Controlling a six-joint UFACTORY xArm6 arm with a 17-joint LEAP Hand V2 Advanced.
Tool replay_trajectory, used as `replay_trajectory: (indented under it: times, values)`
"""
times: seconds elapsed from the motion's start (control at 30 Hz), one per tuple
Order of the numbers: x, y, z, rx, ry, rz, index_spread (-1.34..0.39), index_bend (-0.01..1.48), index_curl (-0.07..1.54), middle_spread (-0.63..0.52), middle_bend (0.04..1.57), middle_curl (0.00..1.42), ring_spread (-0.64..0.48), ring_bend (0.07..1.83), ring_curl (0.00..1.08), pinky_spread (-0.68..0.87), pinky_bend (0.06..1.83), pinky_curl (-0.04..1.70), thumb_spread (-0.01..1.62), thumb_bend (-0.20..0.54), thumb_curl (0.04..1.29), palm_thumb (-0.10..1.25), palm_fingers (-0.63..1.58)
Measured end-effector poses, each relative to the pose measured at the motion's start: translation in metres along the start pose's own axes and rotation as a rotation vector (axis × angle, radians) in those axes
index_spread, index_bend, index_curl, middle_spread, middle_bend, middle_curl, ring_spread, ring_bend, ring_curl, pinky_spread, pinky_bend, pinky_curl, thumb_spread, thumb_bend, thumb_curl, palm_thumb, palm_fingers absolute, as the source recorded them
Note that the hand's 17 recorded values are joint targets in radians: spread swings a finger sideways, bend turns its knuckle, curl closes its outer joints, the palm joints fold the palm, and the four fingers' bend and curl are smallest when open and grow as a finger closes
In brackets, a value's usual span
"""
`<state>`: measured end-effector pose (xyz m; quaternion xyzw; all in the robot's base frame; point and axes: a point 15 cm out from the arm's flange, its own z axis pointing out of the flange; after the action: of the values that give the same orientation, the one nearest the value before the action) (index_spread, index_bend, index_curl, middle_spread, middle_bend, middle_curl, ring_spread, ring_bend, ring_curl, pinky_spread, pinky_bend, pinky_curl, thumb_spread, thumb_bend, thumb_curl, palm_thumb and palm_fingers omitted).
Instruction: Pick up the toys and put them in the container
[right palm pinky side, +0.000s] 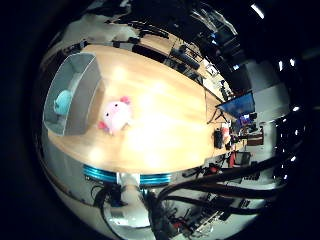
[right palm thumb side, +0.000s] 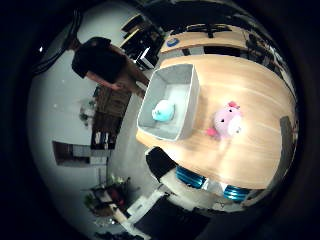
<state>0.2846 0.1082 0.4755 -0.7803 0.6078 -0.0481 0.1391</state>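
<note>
A pink plush toy (right palm pinky side: 115, 116) lies on the light wooden table (right palm pinky side: 170, 110), a short way from a grey rectangular container (right palm pinky side: 72, 92). A teal plush toy (right palm thumb side: 163, 110) lies inside the container (right palm thumb side: 182, 75) near one end. The pink toy also shows in the right thumb side palm view (right palm thumb side: 226, 121), on the table beside the container's long wall. My hand (right palm pinky side: 125, 186) is high above the table, over its near edge, well away from both toys.
The container stands at one end of the table, near the edge. A blue-lit monitor (right palm pinky side: 238, 104) and cluttered desks stand beyond the other end. A second wooden desk (right palm thumb side: 205, 40) stands behind the table. A black chair (right palm thumb side: 160, 162) stands by the table's near corner.
</note>
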Motion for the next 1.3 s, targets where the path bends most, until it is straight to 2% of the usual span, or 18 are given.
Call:
replay_trajectory:
  times: [0.33,0.6,0.8,1.07,1.3]
  values:
    - [0.004,0.003,0.01,-0.037,0.011,0.003,-0.45,0.17,0.3,-0.07,0.3,0.38,0.0,0.72,0.23,0.46,1.2,0.04,0.93,-0.031,0.29,0.19,0.3]
    - [0.016,-0.011,0.029,-0.065,0.055,0.005,-0.45,0.17,0.3,-0.08,0.31,0.38,-0.01,0.73,0.22,0.45,1.21,0.02,0.93,-0.031,0.29,0.19,0.29]
    - [0.026,-0.035,0.041,-0.026,0.096,0.0,-0.45,0.16,0.3,-0.08,0.31,0.37,-0.01,0.73,0.22,0.44,1.22,0.01,0.93,-0.031,0.29,0.19,0.27]
    - [0.037,-0.011,0.119,-0.118,0.114,-0.006,-0.44,0.16,0.29,-0.09,0.3,0.37,-0.02,0.74,0.22,0.43,1.23,0.0,0.93,-0.031,0.29,0.19,0.25]
    - [0.04,0.003,0.155,-0.16,0.116,-0.011,-0.45,0.16,0.28,-0.09,0.31,0.37,-0.03,0.76,0.22,0.41,1.24,0.0,0.92,-0.031,0.29,0.19,0.25]
